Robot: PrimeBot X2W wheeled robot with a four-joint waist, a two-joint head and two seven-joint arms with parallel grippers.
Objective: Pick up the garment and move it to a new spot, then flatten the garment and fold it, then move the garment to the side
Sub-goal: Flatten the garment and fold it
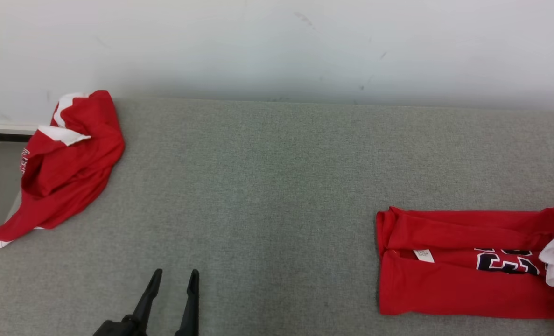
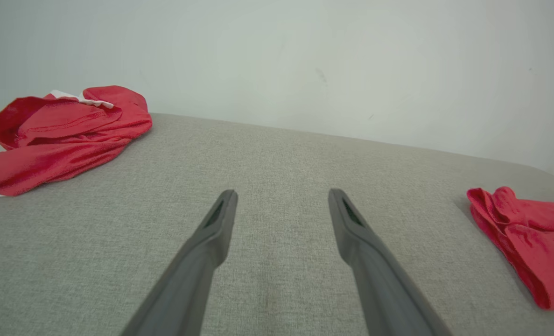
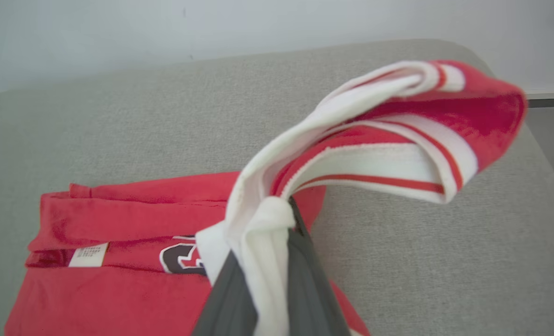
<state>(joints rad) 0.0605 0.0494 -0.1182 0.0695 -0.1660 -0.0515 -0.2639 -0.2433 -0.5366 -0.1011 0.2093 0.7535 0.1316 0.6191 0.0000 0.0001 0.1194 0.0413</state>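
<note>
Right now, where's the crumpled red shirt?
Head view: the crumpled red shirt lies at the far left corner of the grey fabric surface by the white wall, ahead and left of the open left gripper, far from the folded red jersey at right.

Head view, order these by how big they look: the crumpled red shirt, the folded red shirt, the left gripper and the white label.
1. folded red shirt, even cut off at the right edge.
2. crumpled red shirt.
3. left gripper, partly out of frame.
4. white label.
</note>
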